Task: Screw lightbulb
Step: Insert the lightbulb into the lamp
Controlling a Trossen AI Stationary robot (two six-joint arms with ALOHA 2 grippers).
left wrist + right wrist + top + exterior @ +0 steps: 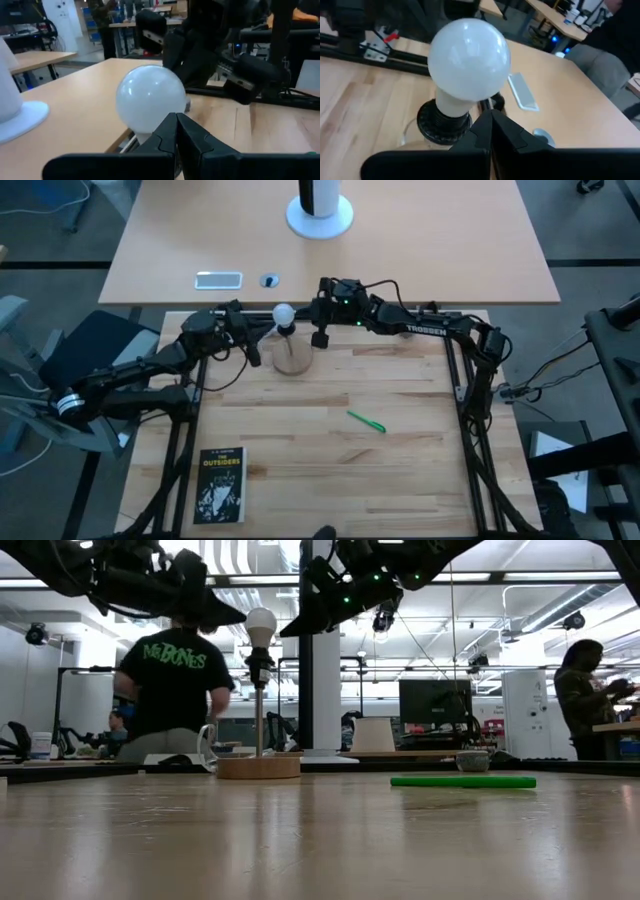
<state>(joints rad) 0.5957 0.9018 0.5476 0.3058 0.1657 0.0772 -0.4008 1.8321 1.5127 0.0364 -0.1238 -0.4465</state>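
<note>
The white frosted lightbulb (284, 312) stands upright in a black socket (437, 122). The socket tops a thin stem on a round wooden base (293, 360), which rests on the table at far centre. The bulb also shows in the low view (261, 625) and the left wrist view (150, 100). My left gripper (176, 120) is shut, level with the globe on its left side (240, 618). My right gripper (491, 117) is shut, close to the bulb's right side (285, 632), with a small gap showing. My left gripper has its shut fingertips right at the lower left side of the bulb's globe (150, 127), coming level from the table's left. I cannot tell whether they touch it.
A green pen (366, 421) lies right of centre. A black book (221, 485) lies near the front left. The far table holds a white round stand (320, 215), a flat silvery thing (218, 280) and a small round thing (269, 280). People (172, 680) stand in the room beyond.
</note>
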